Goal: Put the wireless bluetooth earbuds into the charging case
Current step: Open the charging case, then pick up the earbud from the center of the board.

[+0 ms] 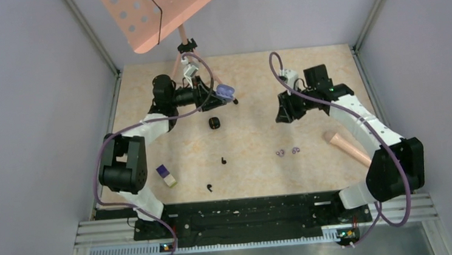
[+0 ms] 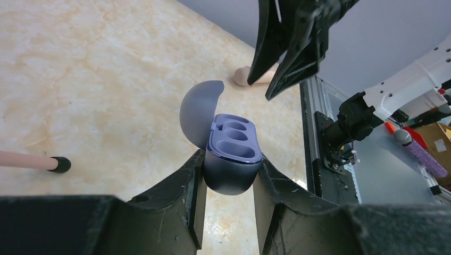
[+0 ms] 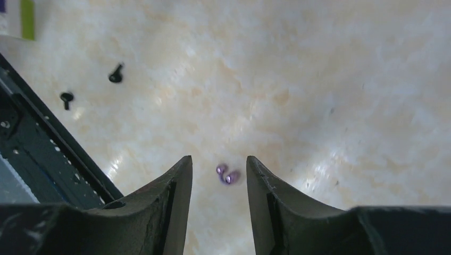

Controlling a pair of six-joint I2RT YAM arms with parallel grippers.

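Note:
My left gripper (image 2: 231, 159) is shut on the dark purple charging case (image 2: 234, 159), held above the table at the back left with its lid (image 2: 199, 109) swung open and three hollow wells showing. The case (image 1: 225, 92) also appears in the top view. My right gripper (image 3: 218, 159) is open with nothing in it, raised over the table. Two pale purple earbuds (image 3: 227, 174) lie on the table, one of them seen between its fingers. These purple buds (image 1: 287, 151) sit near the table's middle right. Two black earbuds (image 1: 223, 160) (image 1: 209, 188) lie nearer the front.
A small black cube-like thing (image 1: 214, 122) rests below the case. A purple-and-cream block (image 1: 166, 175) lies at the front left. A pink rod (image 1: 347, 145) lies by the right arm. A pink music stand (image 1: 154, 14) overhangs the back, its foot (image 2: 58, 164) on the table.

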